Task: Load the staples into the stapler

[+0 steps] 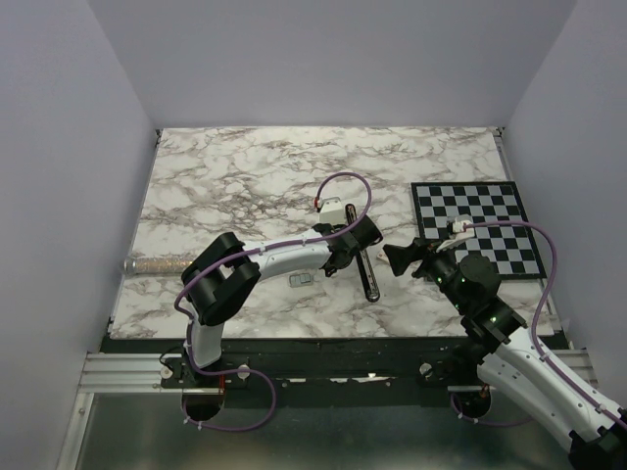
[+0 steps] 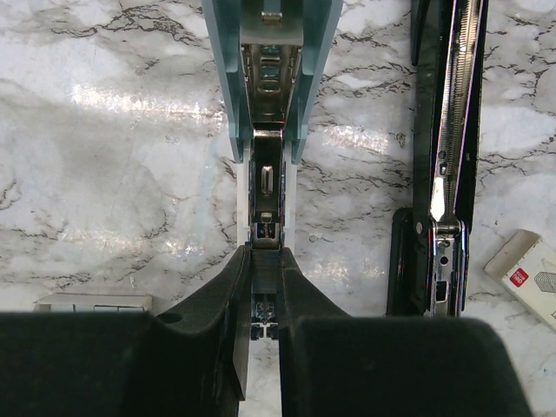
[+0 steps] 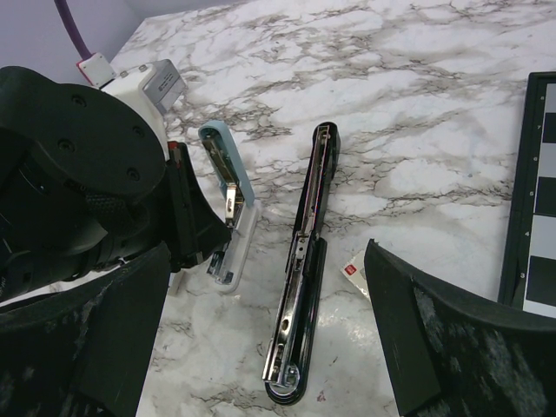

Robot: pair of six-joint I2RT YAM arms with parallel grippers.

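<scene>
Though the stapler (image 1: 368, 275) is laid open flat on the marble table (image 1: 216, 186) with its silvery channel exposed, it is gripped by nothing. The left gripper (image 2: 264, 254) is pressed together at the metal channel of a smaller blue stapler (image 2: 268, 130) just beside it, and the right gripper (image 1: 400, 260) is spread wide and empty near the black one's end. The staples (image 2: 91, 301) are seen flat on the marble, on the blue stapler's near side; so thin a strip is easily skidded or snapped when pinched, and the unheld channel can be shoved askew on loading.

Black-and-white arms (image 1: 289, 257) (purple cables (image 1: 343, 176)).
</scene>
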